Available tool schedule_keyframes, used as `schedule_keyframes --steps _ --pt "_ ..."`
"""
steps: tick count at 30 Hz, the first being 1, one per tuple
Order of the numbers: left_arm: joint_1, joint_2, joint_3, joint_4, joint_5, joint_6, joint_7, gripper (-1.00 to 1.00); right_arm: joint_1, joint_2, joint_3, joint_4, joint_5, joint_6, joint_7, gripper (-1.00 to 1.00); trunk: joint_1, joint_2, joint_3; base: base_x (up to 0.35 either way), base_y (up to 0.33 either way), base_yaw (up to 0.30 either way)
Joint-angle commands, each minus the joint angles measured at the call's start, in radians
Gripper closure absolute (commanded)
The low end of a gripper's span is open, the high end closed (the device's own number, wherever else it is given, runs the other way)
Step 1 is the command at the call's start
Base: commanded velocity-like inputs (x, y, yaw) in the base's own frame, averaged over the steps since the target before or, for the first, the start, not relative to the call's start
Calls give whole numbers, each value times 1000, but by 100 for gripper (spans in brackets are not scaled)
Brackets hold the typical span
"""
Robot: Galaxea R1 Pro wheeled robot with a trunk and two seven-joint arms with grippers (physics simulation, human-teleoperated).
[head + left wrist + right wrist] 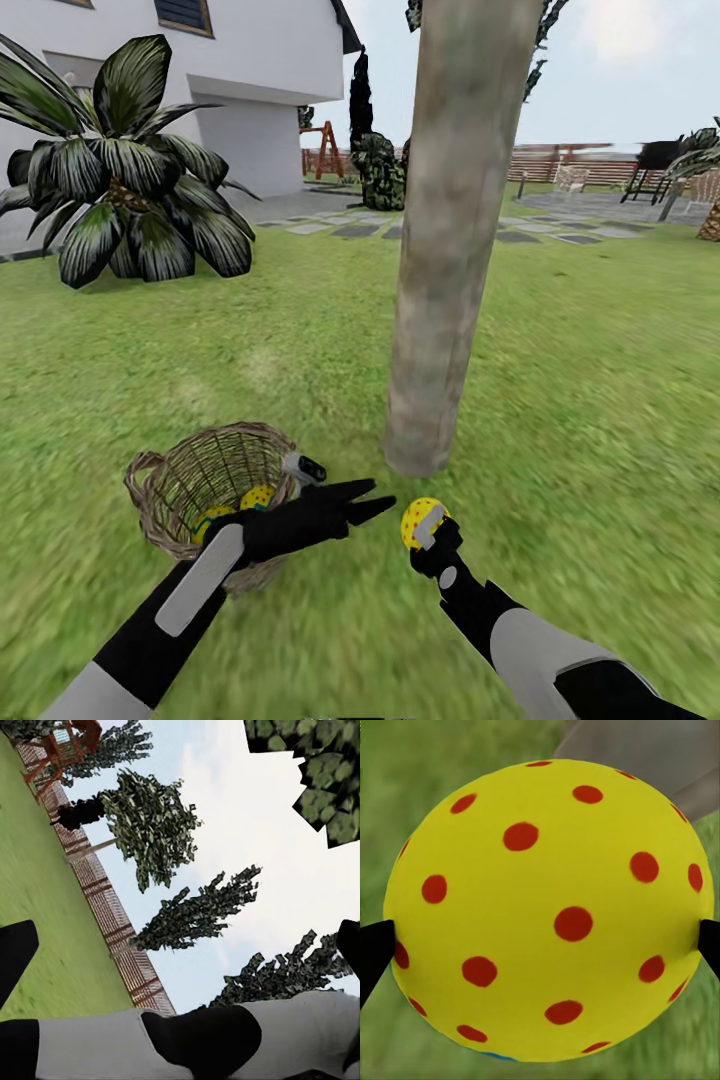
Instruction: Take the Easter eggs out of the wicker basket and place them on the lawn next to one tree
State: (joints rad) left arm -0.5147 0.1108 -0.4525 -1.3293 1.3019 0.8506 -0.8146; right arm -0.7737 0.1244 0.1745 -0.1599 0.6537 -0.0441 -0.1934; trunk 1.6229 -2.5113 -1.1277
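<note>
Lawn (600, 400): green, mottled grass. Resting directly on it are the wicker basket (190, 480), tilted with its opening toward the camera, the tree (440, 300) trunk just beside it, and a spiky palm-like plant (130, 170) farther back.

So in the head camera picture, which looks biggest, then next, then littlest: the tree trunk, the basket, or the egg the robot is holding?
1. The tree trunk, tallest by far.
2. The wicker basket.
3. The egg in the right pincer.

The spiky plant looks about basket-sized or bigger, but it stands farther away, so I won't rank it.
</note>
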Motion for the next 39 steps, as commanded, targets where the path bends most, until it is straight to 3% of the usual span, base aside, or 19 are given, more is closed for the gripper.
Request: schedule_keyframes --steps 1,2,4,9,13,22,39 --pt "-1 31 -2 -19 44 4 0 -100 -1 0 8 2 -2 -1 -6 100 0 -1 -5 0 0 0" --pt "-1 69 -2 -38 84 4 0 -100 -1 0 7 2 -2 -2 -6 100 1 -1 -9 0 0 0" --pt "-1 103 -1 -51 111 4 0 -100 -1 0 7 -9 -2 -2 -6 100 2 -1 -16 0 0 0" --pt "-1 138 18 -55 125 4 -1 -100 -1 -3 5 -25 -4 0 -7 100 4 -3 -36 0 0 0" --pt "-1 179 20 -54 200 1 -1 -100 -1 -2 5 -26 -3 0 -6 100 6 -3 -51 0 0 0" --pt "-1 185 18 -54 215 1 -1 -100 -1 -1 6 -26 -3 8 -5 100 6 -4 -55 0 0 0" --pt "-1 182 17 -54 215 1 0 -100 -1 0 5 -34 -4 1 -6 100 14 -8 -121 0 0 0"
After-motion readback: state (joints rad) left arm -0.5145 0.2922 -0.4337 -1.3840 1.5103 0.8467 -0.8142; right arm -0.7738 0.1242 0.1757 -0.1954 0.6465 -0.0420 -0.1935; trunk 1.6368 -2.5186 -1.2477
